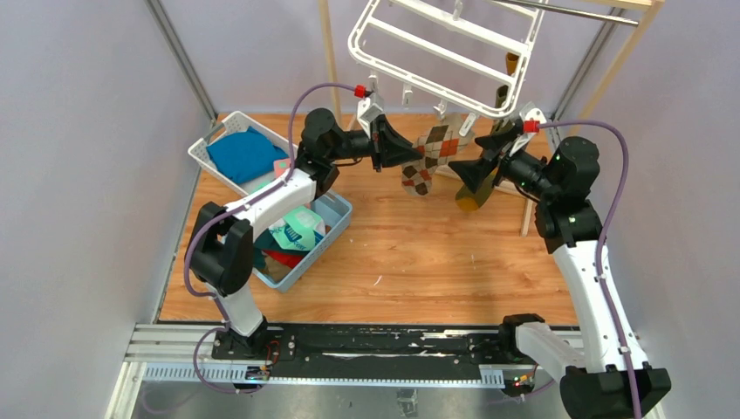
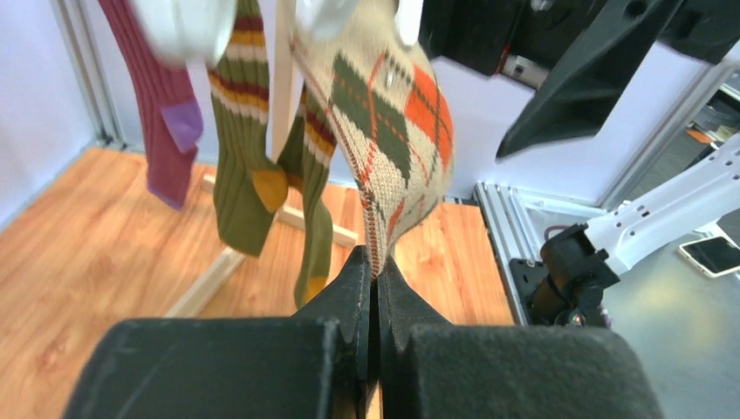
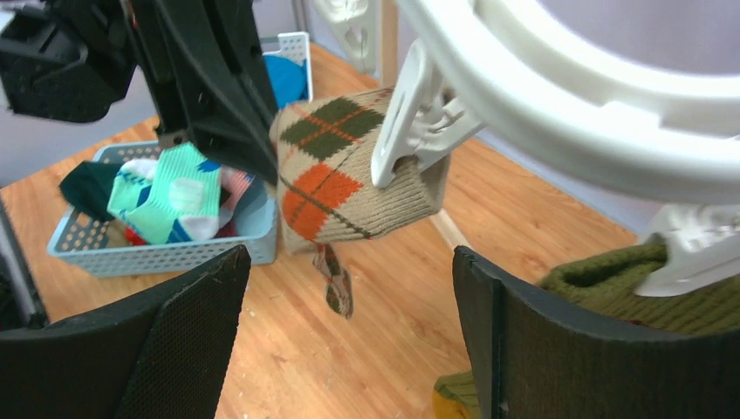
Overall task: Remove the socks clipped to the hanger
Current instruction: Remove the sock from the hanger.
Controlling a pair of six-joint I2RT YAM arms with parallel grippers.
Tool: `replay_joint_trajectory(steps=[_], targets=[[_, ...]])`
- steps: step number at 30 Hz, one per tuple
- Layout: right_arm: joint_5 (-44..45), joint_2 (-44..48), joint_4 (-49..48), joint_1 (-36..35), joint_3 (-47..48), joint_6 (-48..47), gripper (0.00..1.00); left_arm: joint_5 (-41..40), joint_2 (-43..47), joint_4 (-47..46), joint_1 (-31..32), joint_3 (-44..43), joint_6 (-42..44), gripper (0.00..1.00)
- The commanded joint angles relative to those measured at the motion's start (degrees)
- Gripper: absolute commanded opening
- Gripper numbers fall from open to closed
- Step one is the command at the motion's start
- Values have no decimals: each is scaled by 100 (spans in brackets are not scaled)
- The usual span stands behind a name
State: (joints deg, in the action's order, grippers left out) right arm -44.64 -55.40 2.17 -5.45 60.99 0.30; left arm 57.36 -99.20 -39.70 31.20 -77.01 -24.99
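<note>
The white hanger (image 1: pixel 445 44) hangs tilted at the top of the overhead view. A beige argyle sock (image 1: pixel 434 153) dangles from one of its clips (image 3: pixel 414 122). My left gripper (image 2: pixel 375 262) is shut on that sock's lower edge, the fabric pinched between its fingertips. My right gripper (image 3: pixel 349 262) stands wide open just right of the argyle sock (image 3: pixel 349 166), holding nothing. An olive sock (image 3: pixel 646 288) is clipped beside the right finger. Two olive striped socks (image 2: pixel 244 166) and a maroon sock (image 2: pixel 166 113) hang behind in the left wrist view.
A blue basket (image 1: pixel 336 227) holding several removed socks sits at the left of the wooden table. Behind it is a white basket (image 1: pixel 202 157) with a blue cloth (image 1: pixel 243 153). Wooden rack poles (image 1: pixel 330 52) stand at the back.
</note>
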Motion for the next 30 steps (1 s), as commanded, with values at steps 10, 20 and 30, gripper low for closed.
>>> replay_joint_trajectory(steps=[10,20,30], targets=[[76,-164,-912,103,399,848,79,-359,281,496,52,327,522,0],[244,-469,-2869,78,-244,1772,72,-317,252,498,119,90,241,0],[153,-824,-4287,-12,-592,2522,57,-292,248,499,150,57,188,0]])
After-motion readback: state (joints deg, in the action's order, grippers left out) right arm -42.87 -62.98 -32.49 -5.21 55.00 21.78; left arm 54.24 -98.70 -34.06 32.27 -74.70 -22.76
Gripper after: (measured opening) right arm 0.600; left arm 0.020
